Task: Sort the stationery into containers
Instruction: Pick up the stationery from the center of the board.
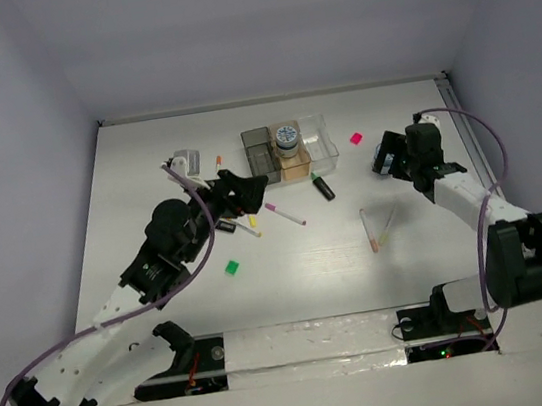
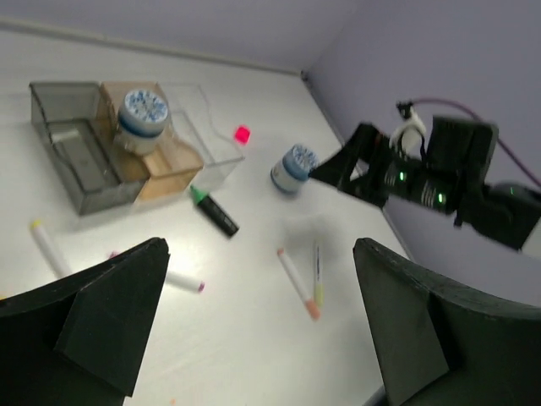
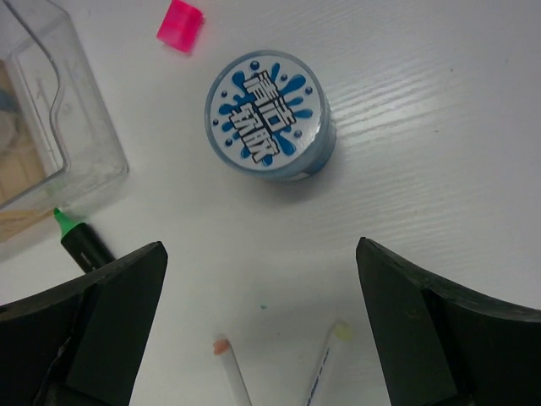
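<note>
The containers (image 1: 289, 150) stand in a row at the back: a dark grey bin (image 2: 72, 156), an amber bin (image 2: 169, 165) and a clear bin (image 3: 59, 127). One blue-white tape roll (image 2: 142, 118) sits in the amber bin. A second tape roll (image 3: 270, 114) stands on the table just ahead of my right gripper (image 3: 262, 330), which is open and empty. A pink eraser (image 3: 180, 24) lies beyond it. My left gripper (image 2: 262, 321) hovers open and empty over the table's middle. An orange-capped pen (image 2: 297, 282) and a yellow-capped pen (image 2: 317, 275) lie side by side.
A black marker with a green cap (image 1: 323, 187) lies in front of the bins. A magenta-capped pen (image 1: 285, 214), another yellow-capped pen (image 1: 249, 228) and a green eraser (image 1: 232, 267) lie near the left arm.
</note>
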Robot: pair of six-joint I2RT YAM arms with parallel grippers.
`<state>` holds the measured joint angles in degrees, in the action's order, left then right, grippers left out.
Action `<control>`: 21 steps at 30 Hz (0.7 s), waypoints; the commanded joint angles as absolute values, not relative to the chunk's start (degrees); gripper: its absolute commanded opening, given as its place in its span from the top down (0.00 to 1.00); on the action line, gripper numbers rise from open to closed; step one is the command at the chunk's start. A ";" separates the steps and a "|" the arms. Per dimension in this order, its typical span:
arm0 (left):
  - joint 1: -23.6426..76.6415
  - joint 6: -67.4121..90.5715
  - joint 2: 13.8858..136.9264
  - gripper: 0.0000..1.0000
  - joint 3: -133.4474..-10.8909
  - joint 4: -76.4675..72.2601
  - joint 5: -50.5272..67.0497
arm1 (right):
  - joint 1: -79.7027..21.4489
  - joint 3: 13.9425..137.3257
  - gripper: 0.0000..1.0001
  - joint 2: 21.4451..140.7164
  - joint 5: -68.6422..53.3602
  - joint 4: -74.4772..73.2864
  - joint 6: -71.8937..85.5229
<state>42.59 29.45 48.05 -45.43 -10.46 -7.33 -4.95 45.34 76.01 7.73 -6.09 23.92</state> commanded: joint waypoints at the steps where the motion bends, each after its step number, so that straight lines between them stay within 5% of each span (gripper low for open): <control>1: 42.89 29.54 38.62 0.11 -43.95 -0.57 -5.36 | -5.45 52.02 0.00 80.59 9.85 -4.83 21.71; 9: 42.89 17.77 31.03 0.03 -46.85 13.44 -5.71 | -5.45 60.54 0.00 92.45 12.04 -7.47 19.25; 21: 42.89 11.95 29.71 0.02 -41.66 10.81 -6.95 | -5.45 65.12 0.10 100.02 16.26 -7.21 17.76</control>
<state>42.70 14.00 29.93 -41.74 12.84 -7.31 -4.95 61.14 99.88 12.95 -8.32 19.27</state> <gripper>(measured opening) 0.979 0.904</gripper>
